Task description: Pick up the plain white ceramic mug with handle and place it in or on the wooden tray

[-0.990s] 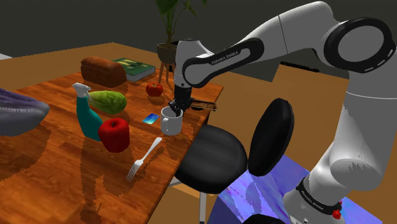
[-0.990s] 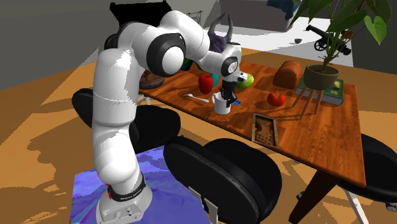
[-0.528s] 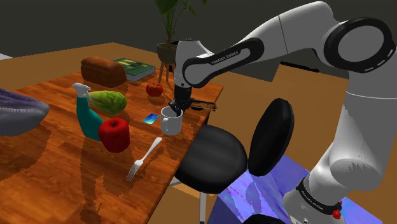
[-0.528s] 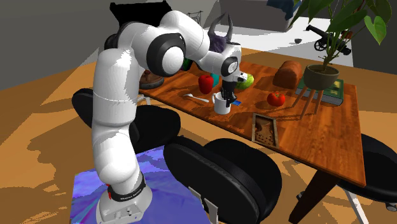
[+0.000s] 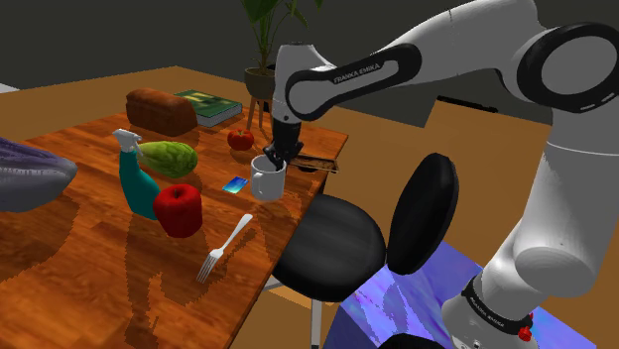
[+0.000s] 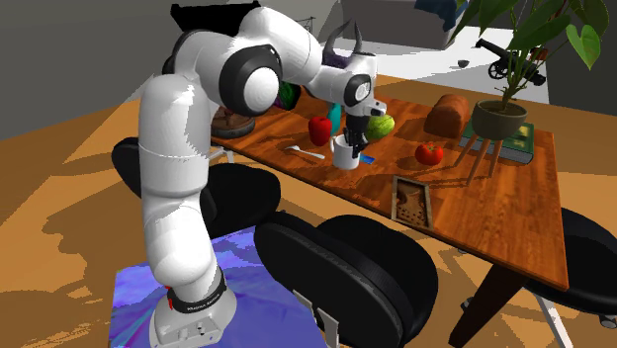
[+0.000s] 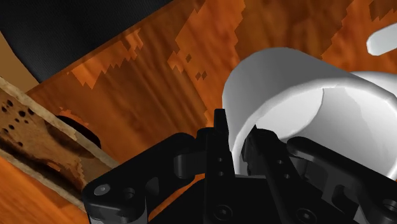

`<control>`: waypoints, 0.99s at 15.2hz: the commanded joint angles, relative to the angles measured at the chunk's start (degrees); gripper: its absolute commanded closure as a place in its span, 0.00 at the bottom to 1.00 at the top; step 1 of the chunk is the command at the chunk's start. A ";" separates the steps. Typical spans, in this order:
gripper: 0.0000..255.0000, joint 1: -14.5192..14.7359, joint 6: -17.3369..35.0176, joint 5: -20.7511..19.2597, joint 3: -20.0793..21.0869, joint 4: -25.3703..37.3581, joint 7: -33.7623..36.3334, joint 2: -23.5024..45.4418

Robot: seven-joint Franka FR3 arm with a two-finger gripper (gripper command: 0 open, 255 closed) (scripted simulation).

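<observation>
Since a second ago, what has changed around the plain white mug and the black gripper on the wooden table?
The black two-finger gripper, clamped on the wall of the plain white handled mug, has raised it a little above the wooden table. The wooden tray, white fork and teal spray bottle stayed put.

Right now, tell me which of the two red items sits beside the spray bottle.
The larger red one, right by the teal spray bottle; the smaller red one lies farther back, near the potted plant.
</observation>
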 commanded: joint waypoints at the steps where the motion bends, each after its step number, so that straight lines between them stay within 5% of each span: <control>1: 1.00 -0.08 -1.20 0.23 0.06 0.74 -0.22 -0.51; 15: 1.00 -0.24 -11.03 1.49 0.45 7.80 -1.07 -3.43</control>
